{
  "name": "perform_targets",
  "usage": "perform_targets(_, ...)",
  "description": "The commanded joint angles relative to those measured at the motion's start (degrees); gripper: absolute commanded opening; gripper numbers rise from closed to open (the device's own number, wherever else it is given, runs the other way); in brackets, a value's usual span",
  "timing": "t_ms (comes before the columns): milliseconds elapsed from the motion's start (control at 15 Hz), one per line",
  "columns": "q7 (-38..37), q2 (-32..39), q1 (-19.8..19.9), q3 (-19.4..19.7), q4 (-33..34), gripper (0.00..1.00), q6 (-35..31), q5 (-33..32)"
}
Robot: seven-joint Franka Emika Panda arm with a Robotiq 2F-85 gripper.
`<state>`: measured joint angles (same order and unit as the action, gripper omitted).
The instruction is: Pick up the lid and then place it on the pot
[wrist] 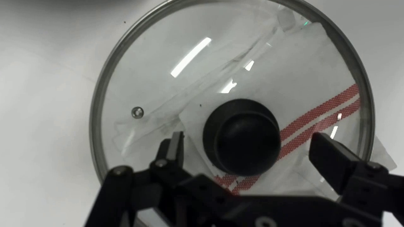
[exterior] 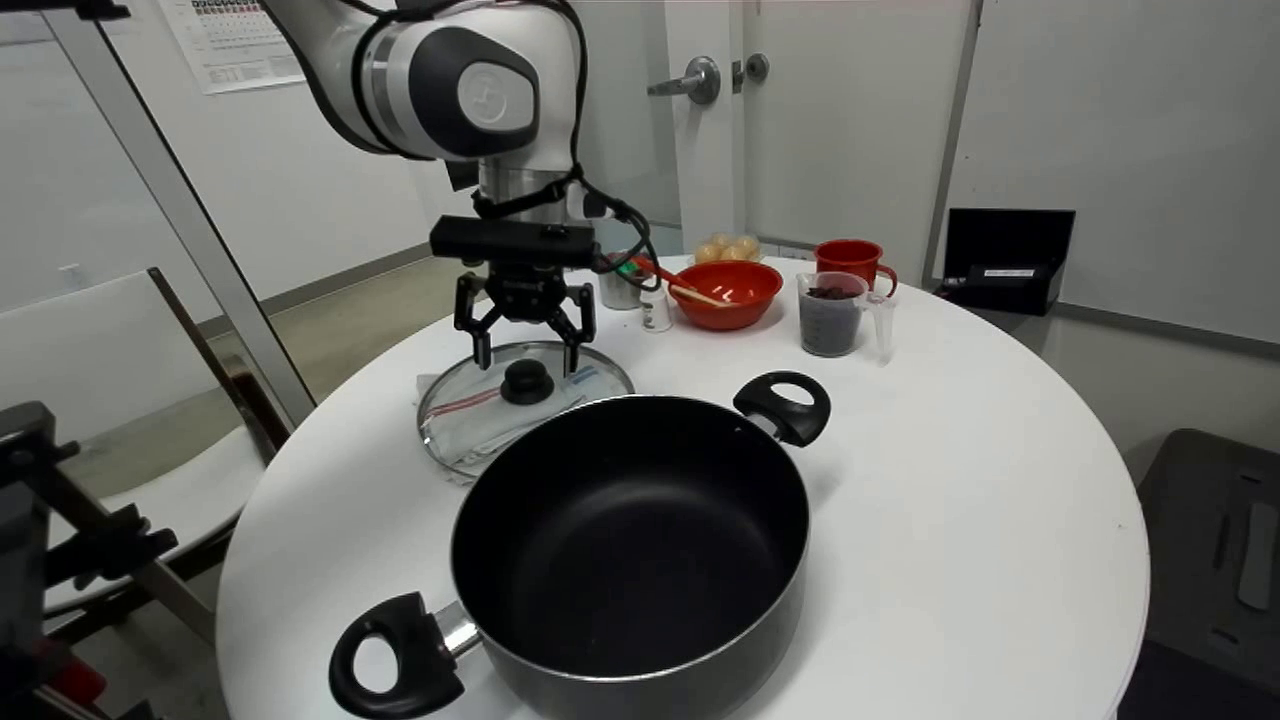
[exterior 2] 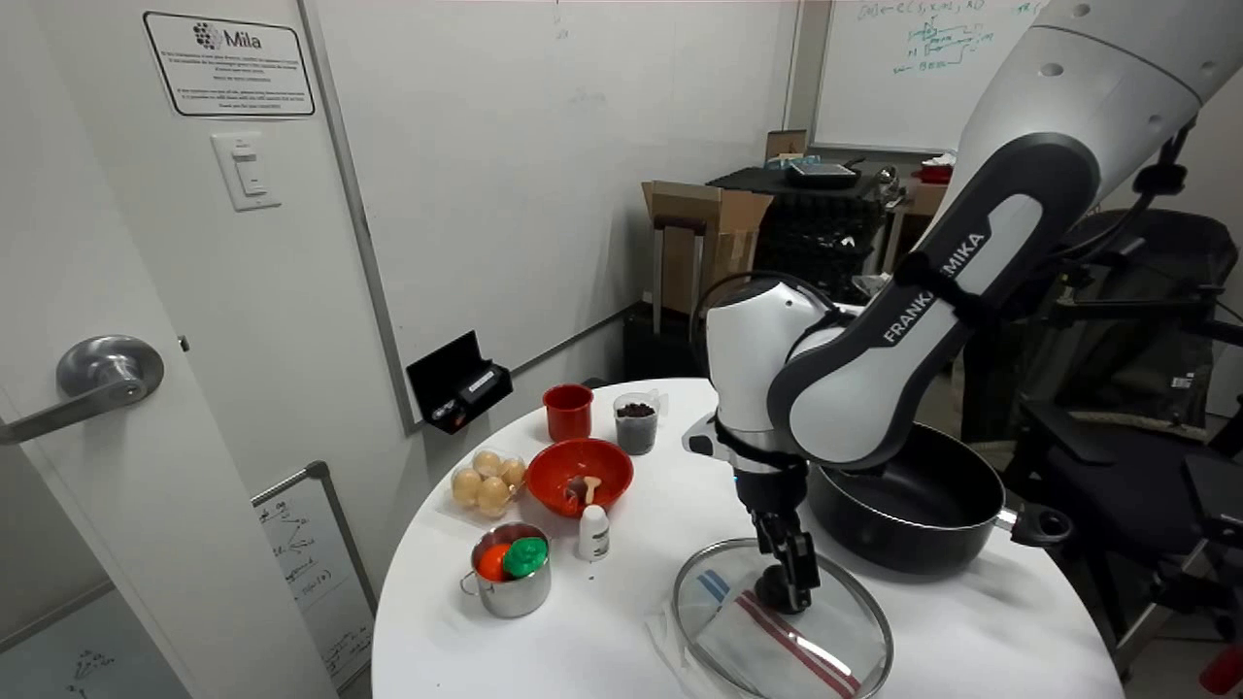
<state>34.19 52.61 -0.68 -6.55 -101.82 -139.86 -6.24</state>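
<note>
The clear glass lid [exterior: 460,415] with a metal rim and black knob [exterior: 527,382] lies knob up on a folded cloth on the table. The lid shows in both exterior views [exterior 2: 714,612] and fills most of the wrist view [wrist: 189,104]. My gripper [exterior: 527,362] is open just above the lid. In the wrist view the fingers [wrist: 247,138] stand on either side of the knob [wrist: 247,142], with a gap at each side. The large black pot [exterior: 640,560] stands beside the lid, uncovered and empty; the arm partly hides it in an exterior view [exterior 2: 908,539].
A red bowl [exterior: 728,300] with utensils, a measuring cup [exterior: 830,325], a red mug [exterior: 850,258], eggs [exterior 2: 488,481], a metal cup [exterior 2: 513,582] and a small white bottle [exterior 2: 593,534] stand grouped on the round table. The striped cloth [exterior 2: 767,641] lies under the lid.
</note>
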Motion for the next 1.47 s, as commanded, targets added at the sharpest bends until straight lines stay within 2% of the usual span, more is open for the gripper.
perform_targets(0,-0.4,3.2,0.7,-0.6,3.6,1.0,-0.7,-2.0)
perform_targets(200,-0.2,4.1,0.9,-0.7,4.6,1.0,-0.8,-2.1)
perform_targets(267,0.0,4.2,1.0,-0.8,4.8,0.75,-0.9,-2.2)
perform_targets(400,0.1,4.4,1.0,-0.9,5.1,0.67,-0.8,-2.2)
perform_targets(667,0.2,3.7,1.2,-1.5,4.7,0.35,-0.8,-2.0)
perform_targets(733,0.3,3.0,1.3,-1.8,4.4,0.31,-0.8,-1.9)
perform_targets(867,0.5,1.8,1.4,-2.1,3.3,0.25,-1.3,-1.8)
perform_targets(1400,-0.4,-7.0,1.7,-3.0,-5.0,0.25,-4.1,-1.8)
